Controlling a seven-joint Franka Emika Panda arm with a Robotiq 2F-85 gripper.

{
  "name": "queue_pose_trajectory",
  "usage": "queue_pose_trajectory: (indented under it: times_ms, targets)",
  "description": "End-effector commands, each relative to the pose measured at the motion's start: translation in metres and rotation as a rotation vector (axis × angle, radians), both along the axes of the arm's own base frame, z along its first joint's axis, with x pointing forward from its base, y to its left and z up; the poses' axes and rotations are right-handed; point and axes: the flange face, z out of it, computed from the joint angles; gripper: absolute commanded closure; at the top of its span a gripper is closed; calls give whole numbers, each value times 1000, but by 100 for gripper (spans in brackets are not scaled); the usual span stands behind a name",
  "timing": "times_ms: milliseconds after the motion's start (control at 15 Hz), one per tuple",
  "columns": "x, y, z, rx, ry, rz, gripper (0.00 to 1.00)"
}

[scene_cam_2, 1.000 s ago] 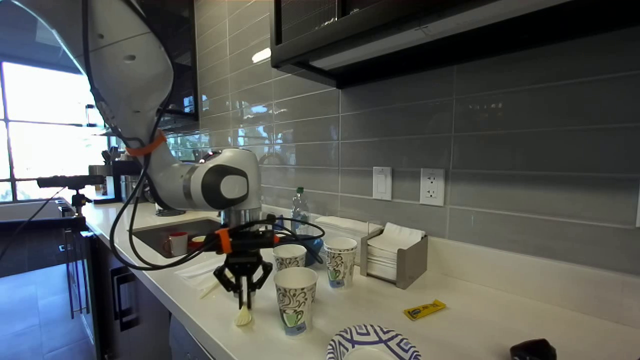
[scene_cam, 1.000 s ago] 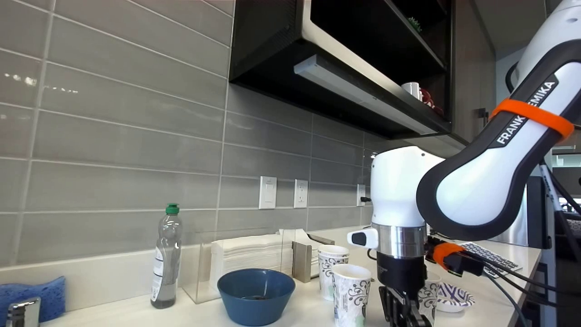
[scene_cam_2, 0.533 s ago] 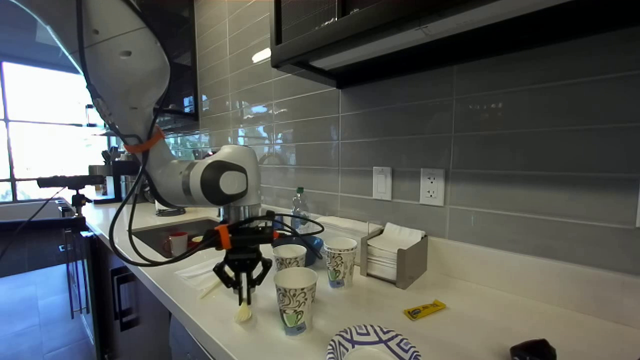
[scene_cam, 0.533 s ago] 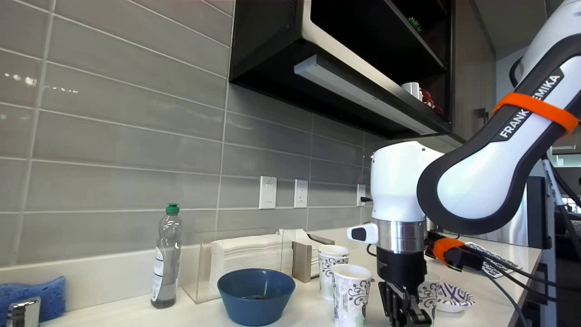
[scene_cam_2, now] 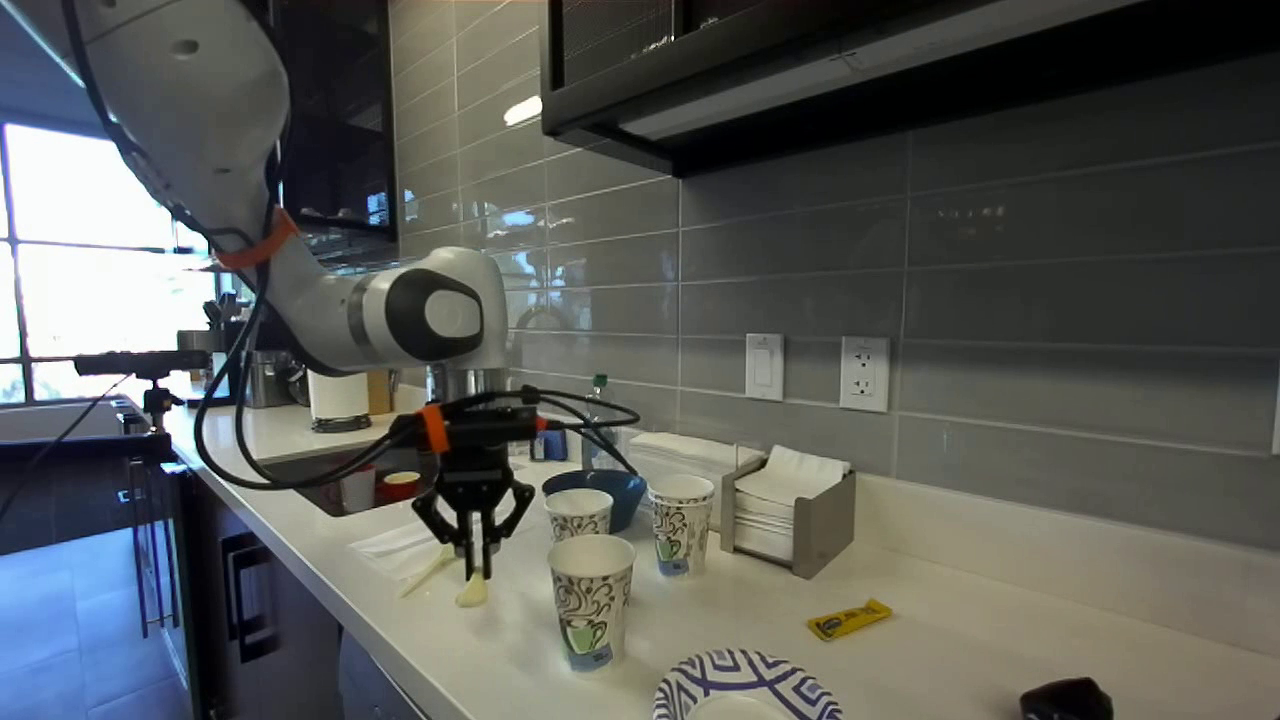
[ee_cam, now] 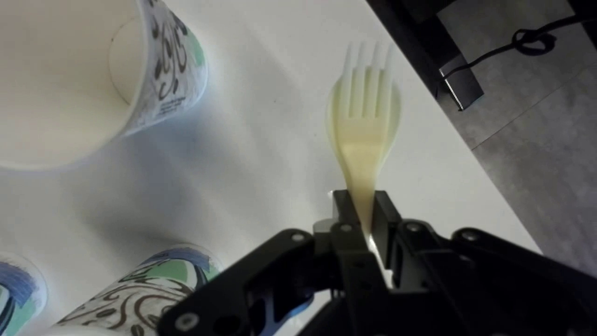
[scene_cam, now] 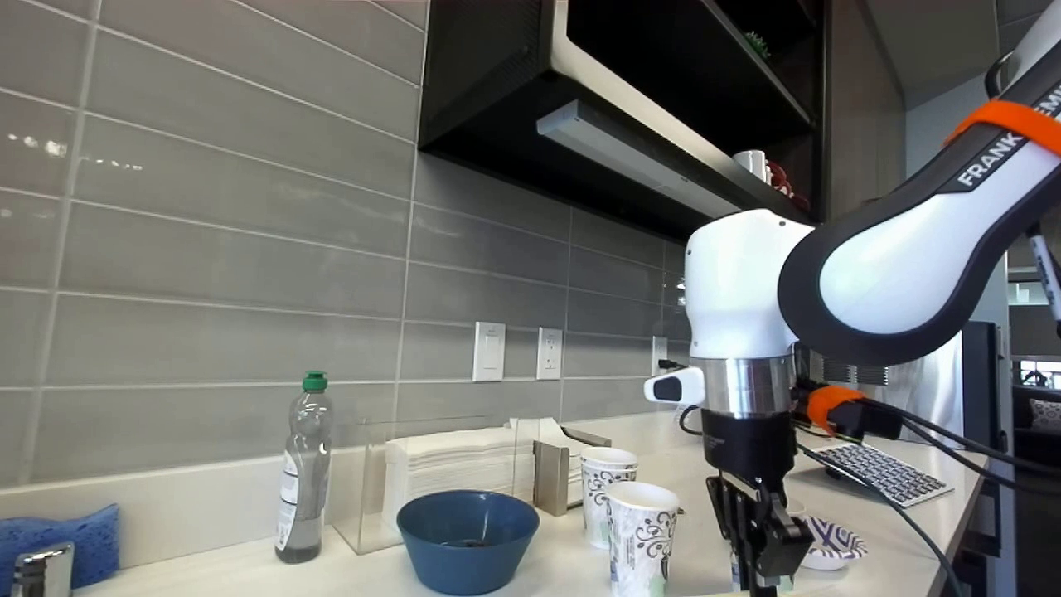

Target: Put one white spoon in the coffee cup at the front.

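My gripper (ee_cam: 363, 200) is shut on the handles of a white fork (ee_cam: 364, 121) and a white spoon (ee_cam: 394, 109) stacked together, the spoon behind the fork in the wrist view. In an exterior view the gripper (scene_cam_2: 478, 575) points down and holds the pale utensil heads (scene_cam_2: 472, 592) low over the counter. A patterned paper coffee cup (scene_cam_2: 590, 605), nearest that camera, stands upright just right of them, apart. The same cup is probably the large one at the top left of the wrist view (ee_cam: 175, 65). Behind the gripper (scene_cam: 758, 576) that cup is mostly hidden.
More paper cups (scene_cam_2: 580, 512) (scene_cam_2: 682, 525) stand behind. Another utensil (scene_cam_2: 428, 572) lies by a napkin. A patterned plate (scene_cam_2: 740, 672), a yellow packet (scene_cam_2: 848, 620), a napkin holder (scene_cam_2: 825, 530) and a blue bowl (scene_cam: 467, 555) are on the counter. The sink (scene_cam_2: 335, 490) is left.
The gripper has risen and moved slightly left in an exterior view, carrying the fork and spoon up with it. The cups have not moved.
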Motion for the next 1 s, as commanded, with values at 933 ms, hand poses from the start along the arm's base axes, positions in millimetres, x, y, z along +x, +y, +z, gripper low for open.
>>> queue_pose_trajectory:
  times_ms: [933]
  targets:
    - [-30,-43,127,-5,-160,-25,86]
